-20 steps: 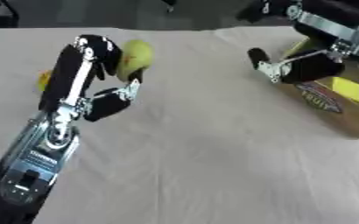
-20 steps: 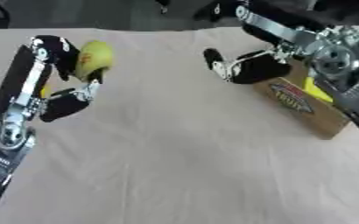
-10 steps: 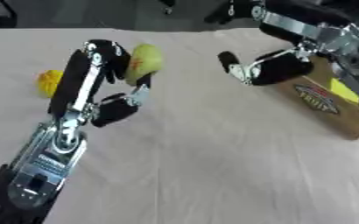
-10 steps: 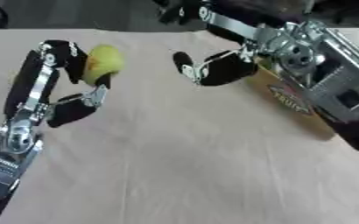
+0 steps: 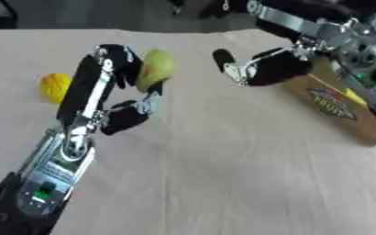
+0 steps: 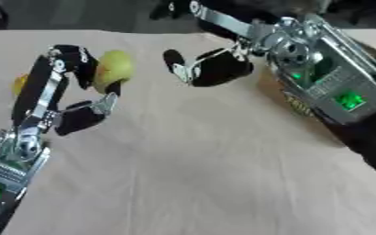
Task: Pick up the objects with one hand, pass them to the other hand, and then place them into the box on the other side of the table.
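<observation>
My left hand (image 5: 115,92) is raised above the table, its fingers and thumb curled round a yellow-green pear-like fruit (image 5: 154,69). My right hand (image 5: 259,69) has come in from the upper right and hovers just right of the fruit, fingers partly spread toward it, a small gap between them. A second, orange-yellow fruit (image 5: 54,86) lies on the cloth at the left, behind my left arm. The cardboard box (image 5: 340,110) with a printed label stands at the right edge, mostly behind my right arm.
A beige cloth (image 5: 223,174) covers the table. The table's far edge runs along the top, with dark floor beyond. My right forearm (image 6: 319,78) fills the upper right and hides much of the box in the right eye view.
My right hand has moved left from the box toward the fruit. My left hand has carried the fruit rightward and a little down. The gap between the hands has closed a lot.
</observation>
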`<state>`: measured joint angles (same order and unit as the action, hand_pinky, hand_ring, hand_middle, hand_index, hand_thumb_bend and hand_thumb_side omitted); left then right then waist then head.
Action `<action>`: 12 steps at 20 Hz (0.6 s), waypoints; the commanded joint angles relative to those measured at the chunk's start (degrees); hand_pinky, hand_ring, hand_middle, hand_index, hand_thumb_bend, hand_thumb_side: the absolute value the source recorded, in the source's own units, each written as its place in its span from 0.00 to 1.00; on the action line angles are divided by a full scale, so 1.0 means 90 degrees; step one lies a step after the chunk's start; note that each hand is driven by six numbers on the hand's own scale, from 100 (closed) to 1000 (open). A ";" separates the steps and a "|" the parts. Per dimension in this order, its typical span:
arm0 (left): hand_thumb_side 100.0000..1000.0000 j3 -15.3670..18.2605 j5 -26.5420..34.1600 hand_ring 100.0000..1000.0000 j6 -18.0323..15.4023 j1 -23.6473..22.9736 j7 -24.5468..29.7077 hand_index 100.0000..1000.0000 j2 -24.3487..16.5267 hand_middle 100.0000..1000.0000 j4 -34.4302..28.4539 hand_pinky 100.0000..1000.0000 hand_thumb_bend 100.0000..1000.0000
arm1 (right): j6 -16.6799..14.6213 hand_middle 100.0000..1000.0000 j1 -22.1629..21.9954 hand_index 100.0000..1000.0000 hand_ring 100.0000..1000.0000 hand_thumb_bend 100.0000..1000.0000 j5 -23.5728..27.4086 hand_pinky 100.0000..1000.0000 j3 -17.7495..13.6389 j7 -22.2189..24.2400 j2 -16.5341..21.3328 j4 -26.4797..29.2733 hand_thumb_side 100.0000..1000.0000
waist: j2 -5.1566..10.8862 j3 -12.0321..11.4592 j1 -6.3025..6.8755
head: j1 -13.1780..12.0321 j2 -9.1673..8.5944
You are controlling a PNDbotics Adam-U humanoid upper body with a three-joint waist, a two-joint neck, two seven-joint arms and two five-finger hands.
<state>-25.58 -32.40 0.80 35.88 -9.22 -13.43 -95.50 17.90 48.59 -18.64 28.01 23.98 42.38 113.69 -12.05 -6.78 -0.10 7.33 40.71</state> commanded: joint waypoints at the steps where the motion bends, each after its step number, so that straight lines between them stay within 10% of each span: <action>1: 0.00 -0.0005 -0.0043 0.31 -0.0071 0.0148 0.0013 0.39 0.0040 0.28 -0.0066 0.25 0.00 | 0.0025 0.85 0.0155 0.88 0.89 0.00 -0.0117 0.94 0.0015 0.0150 -0.0034 0.0100 0.16 | 0.0145 -0.0019 -0.0008 | 0.0042 0.0013; 12: 0.00 -0.0037 -0.0140 0.30 -0.0162 0.0228 0.0073 0.39 0.0149 0.28 -0.0068 0.25 0.00 | 0.0100 0.86 0.0227 0.90 0.91 0.00 -0.0473 0.95 0.0143 0.0633 -0.0303 0.0100 0.19 | 0.0143 -0.0101 -0.0018 | 0.0138 0.0032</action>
<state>-25.87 -33.42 -0.26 36.68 -8.50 -12.28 -95.33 18.76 49.44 -22.19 29.75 29.21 39.34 113.69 -12.05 -7.63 -0.26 8.28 40.85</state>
